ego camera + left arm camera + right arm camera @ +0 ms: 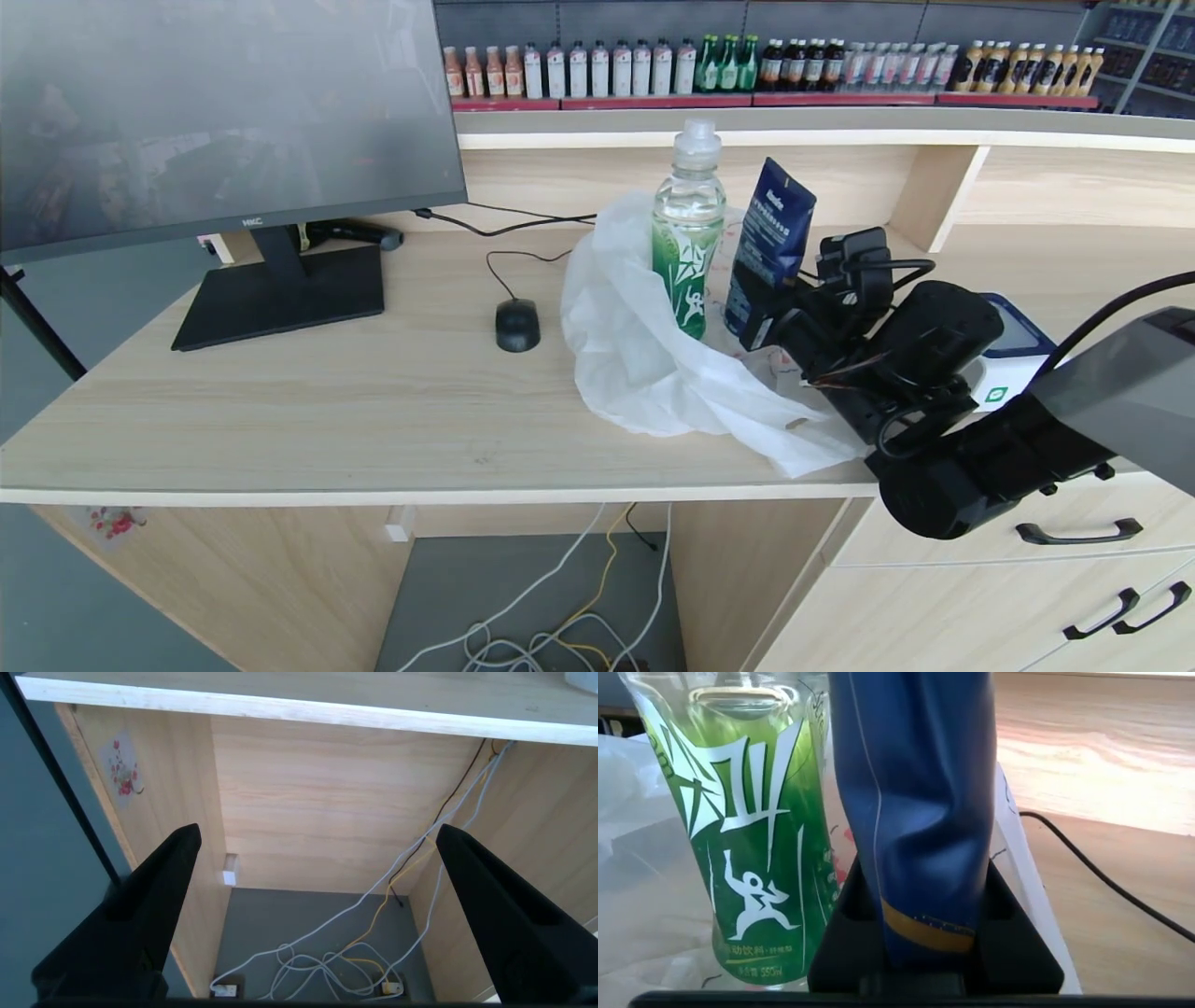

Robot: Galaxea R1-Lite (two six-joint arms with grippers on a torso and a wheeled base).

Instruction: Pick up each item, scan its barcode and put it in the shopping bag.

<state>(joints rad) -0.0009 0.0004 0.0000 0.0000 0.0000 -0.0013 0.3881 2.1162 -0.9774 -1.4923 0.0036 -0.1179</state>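
A clear bottle with a green label (688, 233) stands upright in the folds of the white shopping bag (644, 364) on the counter. Right beside it is a dark blue pouch (770, 243), upright, with my right gripper (764, 327) shut on its lower part. In the right wrist view the pouch (915, 793) fills the space between the fingers (848, 901), and the bottle (752, 831) stands close alongside. My left gripper (318, 835) is held open in front of the counter, higher than its top, facing the knee space, with nothing in it.
A monitor (224, 112) on its stand and a black mouse (517, 325) occupy the counter's left half. A white and blue scanner box (1019, 359) sits behind my right arm. Loose cables (327, 961) lie under the counter. Drawers (1078, 534) are at the lower right.
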